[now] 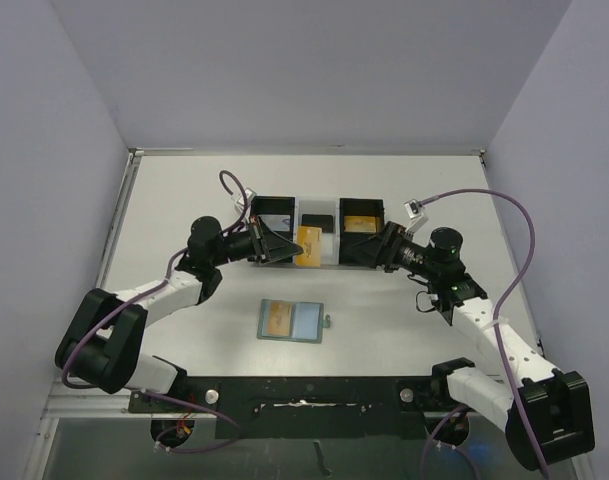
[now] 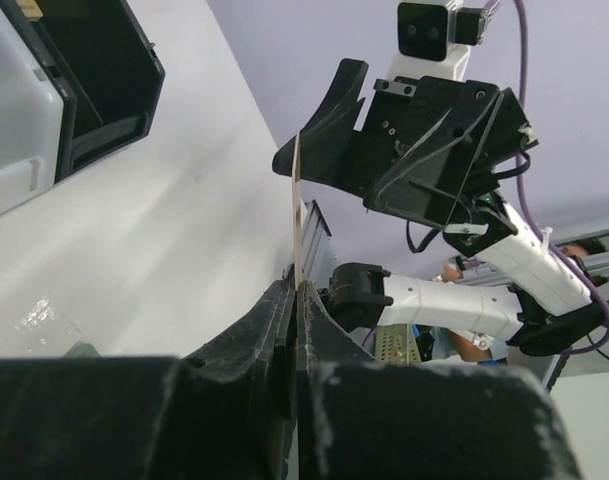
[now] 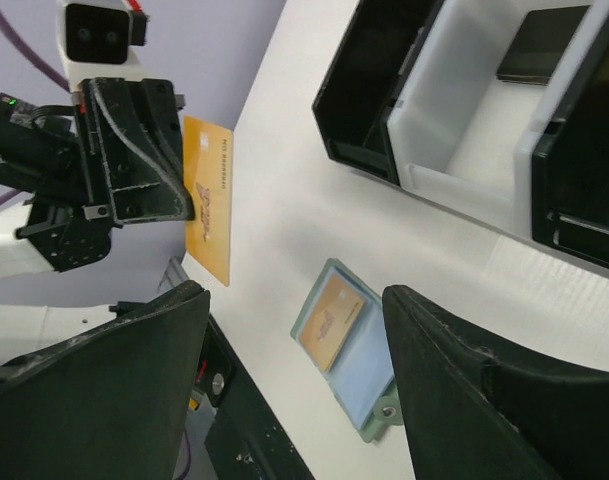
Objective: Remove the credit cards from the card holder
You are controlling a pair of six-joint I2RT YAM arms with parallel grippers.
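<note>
We see the orange card only edge-on in the left wrist view, so its face is hidden there. In the right wrist view the left gripper's fingers cover one strip of it, and its print is too small to read. The tray is cut off by the top and right edges. The second card, in the card holder, bears a mark we cannot make out.

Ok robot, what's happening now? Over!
Left gripper shut on orange card, held in the air. Right gripper open, facing it. Card holder open flat, second card inside. Orange card between grippers.
</note>
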